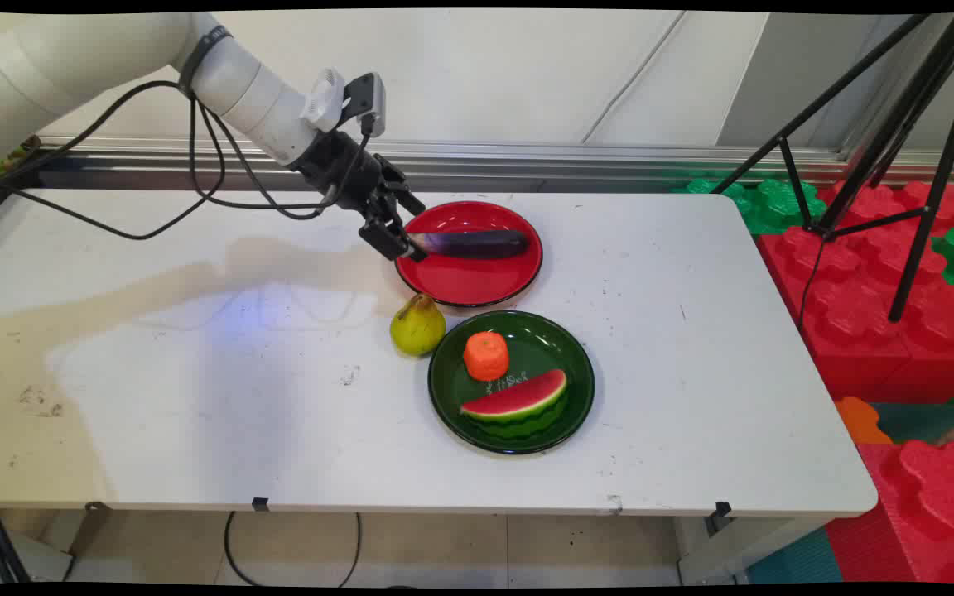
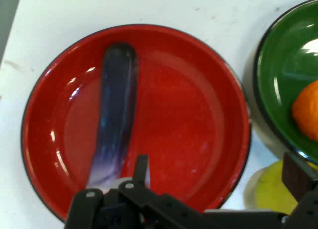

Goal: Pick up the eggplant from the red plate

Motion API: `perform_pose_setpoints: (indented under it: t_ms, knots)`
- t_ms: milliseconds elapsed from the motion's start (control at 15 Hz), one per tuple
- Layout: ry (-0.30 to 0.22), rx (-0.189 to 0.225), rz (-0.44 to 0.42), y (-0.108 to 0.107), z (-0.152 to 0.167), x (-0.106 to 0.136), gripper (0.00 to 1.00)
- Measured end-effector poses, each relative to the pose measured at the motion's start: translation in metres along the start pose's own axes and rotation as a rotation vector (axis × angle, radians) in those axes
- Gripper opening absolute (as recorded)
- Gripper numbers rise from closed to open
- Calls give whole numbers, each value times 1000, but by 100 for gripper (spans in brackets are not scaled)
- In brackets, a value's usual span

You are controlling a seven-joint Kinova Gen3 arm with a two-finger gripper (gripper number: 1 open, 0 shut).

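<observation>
A dark purple eggplant lies across the red plate, its pale stem end at the plate's left rim. My gripper hangs over that rim, open. One finger stands right beside the eggplant's stem end, and the other finger is far off on the opposite side. The eggplant lies outside the gap between them, resting on the plate.
A green plate in front of the red one holds an orange fruit and a watermelon slice. A yellow-green pear stands on the table by both plates. A tripod and red foam blocks stand to the right.
</observation>
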Motion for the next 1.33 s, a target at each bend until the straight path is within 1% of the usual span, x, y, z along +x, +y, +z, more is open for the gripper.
perform_pose_setpoints:
  t_ms: [333, 600, 667, 933, 1333]
  knots:
    - [-13, 25, -7, -25, 14, -1, 100]
    - [-20, 38, -19, -43, 30, 0, 100]
    - [-23, 41, -27, -50, 38, 1, 100]
    - [-38, 38, -49, -65, 62, 1, 100]
    - [-50, 25, -84, -81, 99, 7, 100]
